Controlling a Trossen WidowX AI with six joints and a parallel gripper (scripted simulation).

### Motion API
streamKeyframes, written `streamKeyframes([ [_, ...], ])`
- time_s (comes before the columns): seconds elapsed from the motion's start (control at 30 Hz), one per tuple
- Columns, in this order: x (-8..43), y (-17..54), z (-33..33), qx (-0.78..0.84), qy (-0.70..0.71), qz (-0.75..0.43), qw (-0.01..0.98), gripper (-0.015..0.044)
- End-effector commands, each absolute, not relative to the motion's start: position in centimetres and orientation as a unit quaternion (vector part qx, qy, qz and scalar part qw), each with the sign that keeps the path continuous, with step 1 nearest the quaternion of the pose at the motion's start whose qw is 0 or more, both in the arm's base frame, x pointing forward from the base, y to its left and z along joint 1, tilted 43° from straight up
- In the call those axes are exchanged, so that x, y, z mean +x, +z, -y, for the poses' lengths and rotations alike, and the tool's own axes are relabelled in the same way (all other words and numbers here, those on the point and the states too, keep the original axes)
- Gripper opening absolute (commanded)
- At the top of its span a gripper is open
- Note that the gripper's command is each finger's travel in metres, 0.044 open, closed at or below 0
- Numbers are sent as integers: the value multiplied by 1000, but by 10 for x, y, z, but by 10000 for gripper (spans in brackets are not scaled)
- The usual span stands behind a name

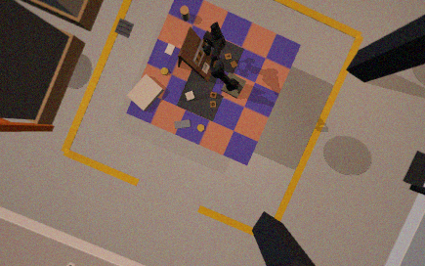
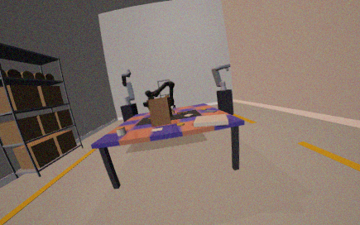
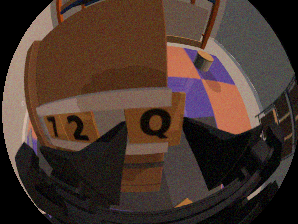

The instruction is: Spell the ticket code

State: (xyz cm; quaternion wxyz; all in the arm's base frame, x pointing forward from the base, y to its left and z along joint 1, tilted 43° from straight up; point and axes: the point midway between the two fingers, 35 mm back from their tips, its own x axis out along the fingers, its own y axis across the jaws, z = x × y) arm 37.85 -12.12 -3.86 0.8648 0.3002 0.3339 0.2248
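The brown board (image 1: 188,48) (image 2: 160,112) (image 3: 105,55) stands upright on the counter. In the wrist view its pale rail (image 3: 102,100) holds a tile marked 1 (image 3: 54,127) and a tile marked 2 (image 3: 77,126) side by side at the left. My gripper (image 3: 154,123) is shut on the Q tile (image 3: 156,131), one finger at each side. The Q tile sits upright at the rail's right end, behind the lower lip, with its right edge sticking out past the rail. A gap of bare rail shows between the 2 and the Q. The ticket's print is not legible.
Loose tiles (image 1: 228,56) (image 1: 213,95) lie on the dark mat (image 1: 201,107). A pale card (image 1: 190,95) lies there too. A cup-like cylinder (image 1: 185,12) (image 2: 121,131) (image 3: 204,61) stands beyond the board's open end. A pale box (image 1: 145,92) (image 2: 211,121) and yellow pieces (image 1: 164,71) (image 1: 200,127) are near the edges.
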Motion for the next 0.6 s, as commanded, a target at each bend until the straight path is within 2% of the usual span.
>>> streamKeyframes([
  [0.0,378,-38,118,302,223,-337,863,0],
  [0.57,377,-33,115,302,223,-337,863,0],
])
